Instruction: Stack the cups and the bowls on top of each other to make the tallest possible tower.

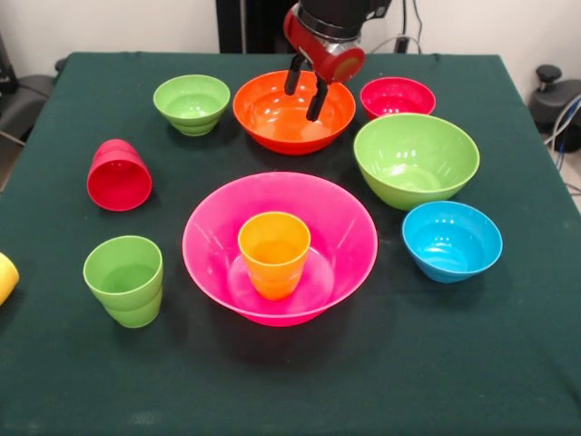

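Your gripper (306, 89) hangs over the large orange bowl (293, 113), its two black fingers spread apart with nothing between them, tips inside the bowl's rim. Just to the picture's right of the gripper sits the small red bowl (398, 96), and to the picture's left the small green bowl (192, 103). Nearer the camera than the gripper, to the right, you have the large green bowl (416, 158) and beyond that the small blue bowl (451, 240). Straight toward the camera from the gripper lies the pink bowl (280, 245) with the orange cup (273, 253) standing upright inside it. Well off to the left, the red cup (119, 175) lies tipped on its side, the green cup (123, 280) stands upright, and the yellow cup (5, 277) just shows at the edge.
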{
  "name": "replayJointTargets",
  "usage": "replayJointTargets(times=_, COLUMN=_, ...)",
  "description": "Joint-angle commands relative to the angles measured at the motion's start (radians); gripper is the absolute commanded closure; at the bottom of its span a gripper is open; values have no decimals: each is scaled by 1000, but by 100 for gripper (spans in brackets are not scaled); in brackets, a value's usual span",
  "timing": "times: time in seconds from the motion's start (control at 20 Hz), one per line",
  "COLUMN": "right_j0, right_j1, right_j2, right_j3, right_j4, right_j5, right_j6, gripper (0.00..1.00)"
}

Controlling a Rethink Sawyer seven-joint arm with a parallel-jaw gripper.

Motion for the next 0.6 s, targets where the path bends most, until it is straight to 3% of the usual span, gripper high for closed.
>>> replayJointTargets(times=0.05, right_j0=23, right_j1=69, right_j2=93, right_j3=48, right_j4=32, right_j5=-49, right_j6=150, gripper=0)
replayJointTargets(times=0.6, right_j0=20, right_j1=84, right_j2=106, right_j3=49, right_j4=25, right_j5=-59, right_j6=130, gripper=0)
